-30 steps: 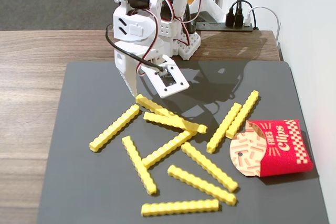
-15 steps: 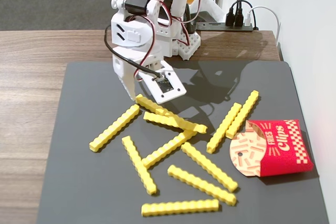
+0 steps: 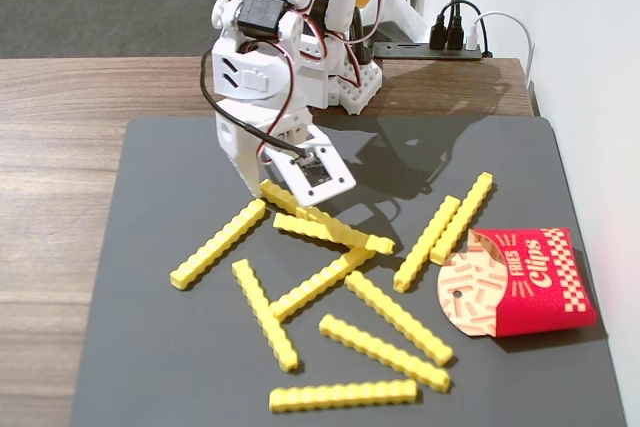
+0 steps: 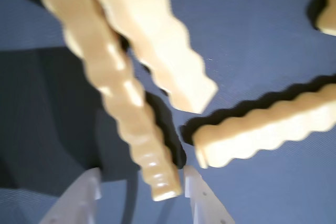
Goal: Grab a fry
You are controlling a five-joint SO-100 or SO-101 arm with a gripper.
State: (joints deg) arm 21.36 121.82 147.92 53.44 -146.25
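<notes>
Fixed view: the white two-finger gripper (image 3: 268, 185) is lowered to the dark grey mat (image 3: 140, 367) in the upper centre of the frame, at the top end of a loose pile of bright yellow ridged plastic sticks. The target appears to be the fry (image 3: 335, 230), a long thin yellow bar with bumpy edges, running from just under the gripper down and right towards the middle of the frame. Other yellow sticks (image 3: 343, 394) lie scattered across the lower half. The red-and-white checkered carton (image 3: 535, 282) lies on its side at the right edge, well apart from the arm.

Wrist view: the picture is blurred. Two white fingertips (image 4: 202, 198) show at the bottom edge, spread apart, with the near end of the fry (image 4: 142, 145) lying between them, close to the right-hand tip. Whether either tip touches it cannot be told. A second stick (image 4: 157, 51) crosses it higher up; a third (image 4: 268, 129) lies at the right.

Assessment: approach and alignment look done. Closing on the bar and lifting it are not yet done.
</notes>
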